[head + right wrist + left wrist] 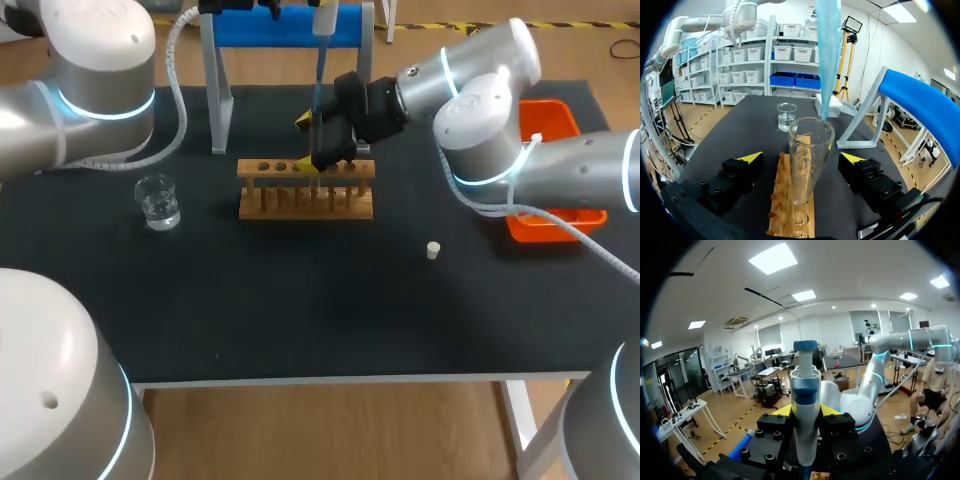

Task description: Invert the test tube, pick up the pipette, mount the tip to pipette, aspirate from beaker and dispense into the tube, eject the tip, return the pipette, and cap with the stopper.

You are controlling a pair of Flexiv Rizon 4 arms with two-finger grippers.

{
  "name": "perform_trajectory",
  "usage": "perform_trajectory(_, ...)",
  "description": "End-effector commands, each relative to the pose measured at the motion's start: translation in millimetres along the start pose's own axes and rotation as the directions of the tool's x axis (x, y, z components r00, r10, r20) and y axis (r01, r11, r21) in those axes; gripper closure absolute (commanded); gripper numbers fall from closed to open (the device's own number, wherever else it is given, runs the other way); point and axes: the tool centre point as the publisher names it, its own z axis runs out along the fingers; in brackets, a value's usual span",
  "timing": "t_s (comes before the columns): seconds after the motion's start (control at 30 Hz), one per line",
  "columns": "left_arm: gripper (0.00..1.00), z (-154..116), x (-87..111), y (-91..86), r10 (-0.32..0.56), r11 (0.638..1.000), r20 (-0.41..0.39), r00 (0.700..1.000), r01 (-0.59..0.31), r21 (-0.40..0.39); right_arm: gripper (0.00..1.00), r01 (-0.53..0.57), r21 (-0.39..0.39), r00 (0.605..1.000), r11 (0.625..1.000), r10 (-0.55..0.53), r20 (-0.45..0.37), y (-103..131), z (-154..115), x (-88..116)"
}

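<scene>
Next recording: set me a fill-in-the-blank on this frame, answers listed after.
1. The left claw is shut on the white-and-blue ____.
2. The long blue tip points down into the clear glass test tube, which stands in the wooden ____.
3. The right claw flanking that tube is ____, not touching it.
4. The small white stopper lies on the black ____.
Missing: pipette; rack; open; table.

The left gripper clamps the upright white-and-blue pipette between its fingers, with the right arm visible beyond it.
</scene>
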Motion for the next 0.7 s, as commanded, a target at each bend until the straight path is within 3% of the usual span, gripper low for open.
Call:
perform_trajectory(0.03, 1.0, -7, 3.6, -8.2, 0.007, 1.0, 0.005, 1.0, -0.007, -0.007, 0.0, 0.0, 0.001, 1.0, 1.0, 0.0, -0.001, 0, -1, 0)
perform_trajectory(0.33, 1.0, -46, 11.3, -17.7, 0.038, 0.999, 0.077, 0.996, -0.037, -0.017, 0.0, 0.0, 0.001, 1.0, 1.0, 0.0, -0.001, 0, -1, 0)
perform_trajectory(0.7, 1.0, -120, 34.3, 26.3, 0.001, 1.0, 0.181, 0.983, 0.004, -0.028, 0.0, 0.0, 0.001, 1.0, 1.0, 0.0, -0.001, 0, -1, 0)
